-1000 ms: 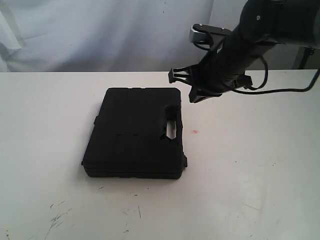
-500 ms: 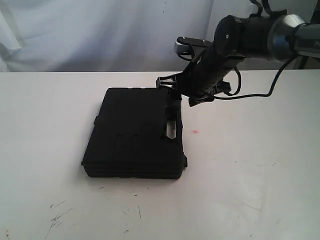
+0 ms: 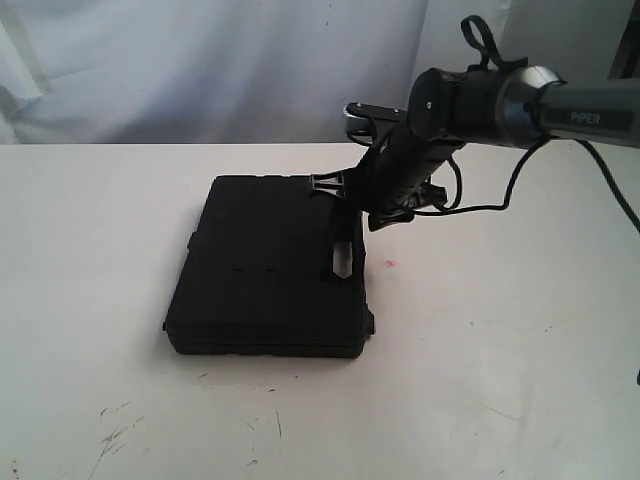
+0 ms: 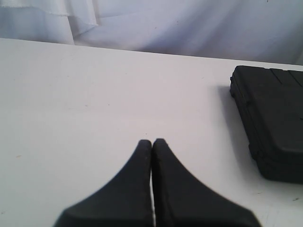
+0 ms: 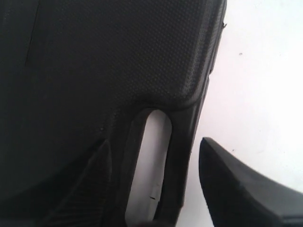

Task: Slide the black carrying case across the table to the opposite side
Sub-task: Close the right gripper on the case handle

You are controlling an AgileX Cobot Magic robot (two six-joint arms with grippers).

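The black carrying case (image 3: 265,265) lies flat on the white table (image 3: 500,350), with its handle slot (image 3: 343,255) on its right side. My right gripper (image 3: 355,200) hangs open just over the case's right edge, at the handle end. In the right wrist view its jaws straddle the handle bar (image 5: 182,142): one finger (image 5: 236,189) is outside over bare table, the other finger (image 5: 90,189) is over the lid. My left gripper (image 4: 151,142) is shut and empty, well above bare table, with the case (image 4: 272,118) off to one side.
A small pink spot (image 3: 390,263) marks the table right of the case. Dark scuff marks (image 3: 120,430) lie near the front left. A white cloth backdrop (image 3: 200,70) hangs behind the table's far edge. The right arm's cable (image 3: 500,205) loops above the table.
The right arm has swung left and down, bringing its gripper from beside the case's far right corner to over the handle end. The case and left gripper have not moved.
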